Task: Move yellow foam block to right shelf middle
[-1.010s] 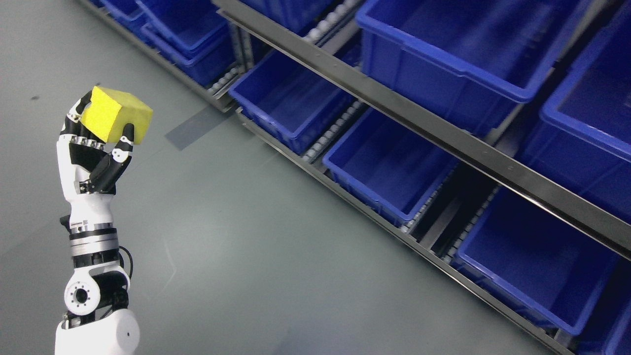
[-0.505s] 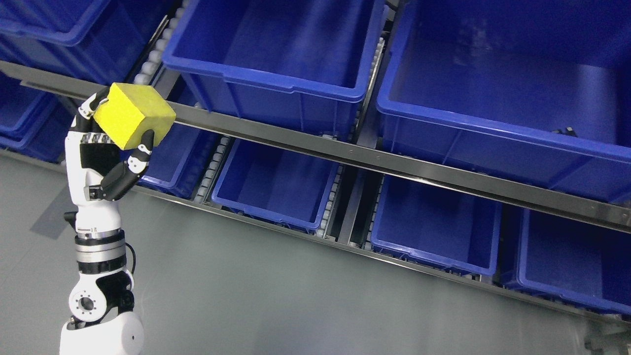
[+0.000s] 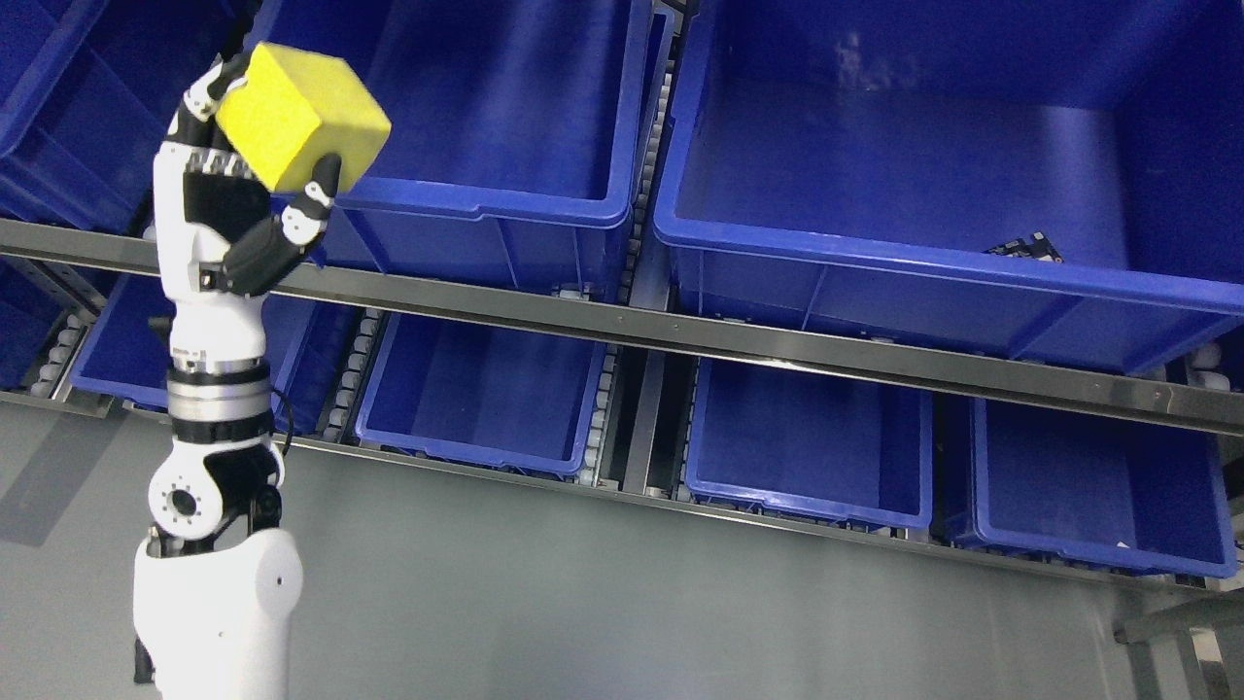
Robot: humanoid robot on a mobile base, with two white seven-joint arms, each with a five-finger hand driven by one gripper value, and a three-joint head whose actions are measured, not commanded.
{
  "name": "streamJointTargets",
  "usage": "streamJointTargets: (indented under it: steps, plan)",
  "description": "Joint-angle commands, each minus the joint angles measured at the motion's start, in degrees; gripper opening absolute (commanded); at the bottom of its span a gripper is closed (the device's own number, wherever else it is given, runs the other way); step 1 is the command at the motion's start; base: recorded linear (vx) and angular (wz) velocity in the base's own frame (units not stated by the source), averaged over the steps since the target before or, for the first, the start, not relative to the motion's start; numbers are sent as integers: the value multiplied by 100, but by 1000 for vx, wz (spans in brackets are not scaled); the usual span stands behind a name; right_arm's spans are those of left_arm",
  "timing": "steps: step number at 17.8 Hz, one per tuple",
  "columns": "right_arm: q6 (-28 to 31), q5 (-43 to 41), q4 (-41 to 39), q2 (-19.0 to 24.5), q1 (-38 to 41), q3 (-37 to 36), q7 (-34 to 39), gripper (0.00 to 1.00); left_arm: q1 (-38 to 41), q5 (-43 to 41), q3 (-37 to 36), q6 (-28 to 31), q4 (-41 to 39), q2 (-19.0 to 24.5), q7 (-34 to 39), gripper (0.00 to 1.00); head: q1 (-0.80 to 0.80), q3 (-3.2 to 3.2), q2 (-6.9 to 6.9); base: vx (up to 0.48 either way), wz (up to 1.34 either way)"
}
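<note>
A yellow foam block is held up high at the upper left by my left hand, whose fingers are shut around it from below and behind. The white left arm rises from the lower left corner. The block hangs in front of the near left corner of a large blue bin on the middle shelf level. A second large blue bin sits to its right on the same level, with a small dark object inside. My right hand does not show.
A grey metal shelf rail runs across below the two large bins. Under it stand several smaller blue bins on roller tracks. More blue bins fill the far left. Grey floor lies along the bottom.
The whole view has swung toward the shelf and closer, so the camera has moved. My left hand has risen with the block, still gripping it the same way.
</note>
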Motion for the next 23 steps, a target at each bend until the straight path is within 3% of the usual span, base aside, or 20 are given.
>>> streamJointTargets:
  steps: [1,4,7,8,10,15,16,19,20,23]
  plan:
    - [-8,0,-100,-100,-10,0,2,100,-1784,-112,-649,1721,17,100,493,36,0,0,0,15,-38]
    - [-8,0,-100,-100,-10,0,2,100,-2559,-463,-1009,3454,455,100,1170,44,0,0,0,0,0]
    - [-8,0,-100,-100,-10,0,2,100,-3332,-508,-1413,4144,1499,100,1532,56,0,0,0,-2,9]
    - [-8,0,-100,-100,-10,0,2,100,-3587,-517,-1545,4267,1912,100,1550,63,0,0,0,0,0]
    - [-8,0,-100,-100,-10,0,2,100,-4088,-526,-1783,4443,2887,100,1576,100,0,0,0,0,0]
    - [-8,0,-100,-100,-10,0,2,100,-4108,-500,-1802,4365,3077,100,1858,100,0,0,0,0,0]
    - [-8,0,-100,-100,-10,0,2,100,-3995,-500,-1732,3956,2859,100,1832,100,0,0,0,0,0]
    - [-8,0,-100,-100,-10,0,2,100,-2829,-508,-1617,2058,2094,100,1823,100,0,0,0,0,0]
    - [-8,0,-100,-100,-18,0,2,100,-2355,-509,-1591,1792,1796,100,1823,100,0,0,0,0,0]
    - [-8,0,-100,-100,-10,0,2,100,-1017,-509,-1258,1789,671,100,1831,100,0,0,0,-1,-3]
